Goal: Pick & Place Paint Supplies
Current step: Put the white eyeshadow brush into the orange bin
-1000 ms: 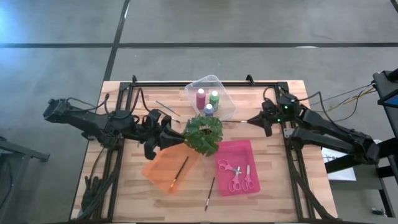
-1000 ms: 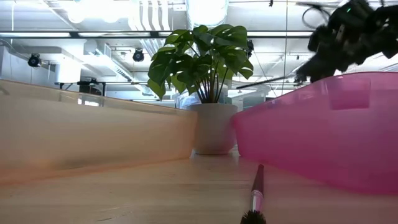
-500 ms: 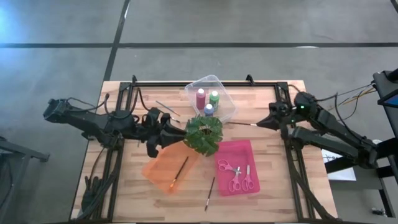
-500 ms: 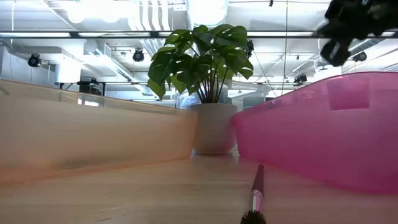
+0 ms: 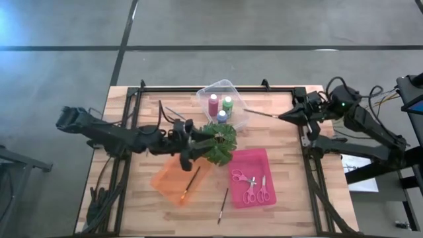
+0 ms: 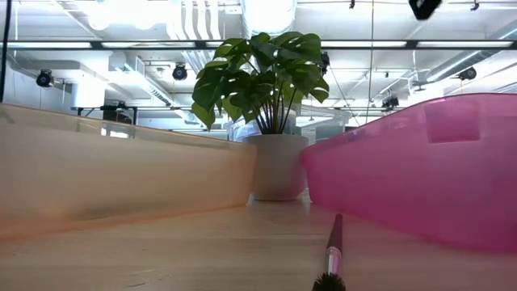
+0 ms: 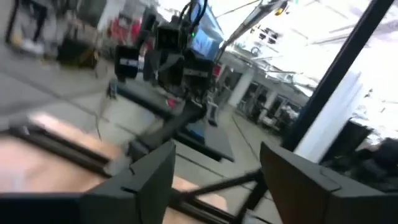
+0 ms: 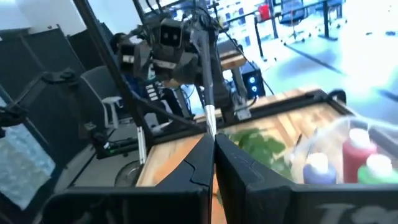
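By clear tray (image 5: 228,90): right gripper (image 5: 285,116) pinching thin paintbrush (image 5: 261,114); wood table (image 5: 297,178).

Plant (image 5: 217,142) blocks table centre btwn trays; near edge open.

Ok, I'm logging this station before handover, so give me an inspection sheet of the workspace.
Surface: wooden table.
Job's things: three paint bottles in clear tray; scissors in pink tray; one paintbrush in orange tray, two on the table, one held.
Clutter: plant.
Grippers: left gripper open beside plant; right gripper shut on paintbrush, raised.
Cables: along right arm.
Surroundings: grey floor.
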`<state>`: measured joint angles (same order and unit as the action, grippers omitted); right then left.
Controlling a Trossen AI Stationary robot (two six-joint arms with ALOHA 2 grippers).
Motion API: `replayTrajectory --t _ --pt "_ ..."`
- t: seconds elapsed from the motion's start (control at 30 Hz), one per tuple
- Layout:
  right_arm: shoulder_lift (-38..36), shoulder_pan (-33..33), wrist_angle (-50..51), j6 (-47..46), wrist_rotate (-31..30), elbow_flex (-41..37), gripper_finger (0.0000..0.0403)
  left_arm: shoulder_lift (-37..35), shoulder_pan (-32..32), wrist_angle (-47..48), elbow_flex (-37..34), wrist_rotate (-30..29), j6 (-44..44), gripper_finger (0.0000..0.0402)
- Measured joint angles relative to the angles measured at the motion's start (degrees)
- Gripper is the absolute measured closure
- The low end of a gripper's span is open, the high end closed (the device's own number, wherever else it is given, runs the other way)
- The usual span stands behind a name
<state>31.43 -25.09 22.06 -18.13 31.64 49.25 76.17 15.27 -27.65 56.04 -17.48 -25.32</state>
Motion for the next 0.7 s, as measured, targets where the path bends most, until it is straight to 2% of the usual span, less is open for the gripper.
replayTrajectory --t 0.2,0.47,0.7 --pt "7.1 4.6 -3.7 3.2 -1.1 5.0 0.0395 6.2 -1.7 1.9 8.4 -0.1 7.8 0.0138" --pt "15.5 10.6 -4.5 6.4 -2.3 8.5 0.0395 12.8 -4.5 17.4 22.0 -0.7 9.3 0.0138" --pt "17.5 14.0 -4.7 7.5 -4.3 9.8 0.0395 13.2 -4.6 18.7 23.9 -1.5 11.5 0.0138"
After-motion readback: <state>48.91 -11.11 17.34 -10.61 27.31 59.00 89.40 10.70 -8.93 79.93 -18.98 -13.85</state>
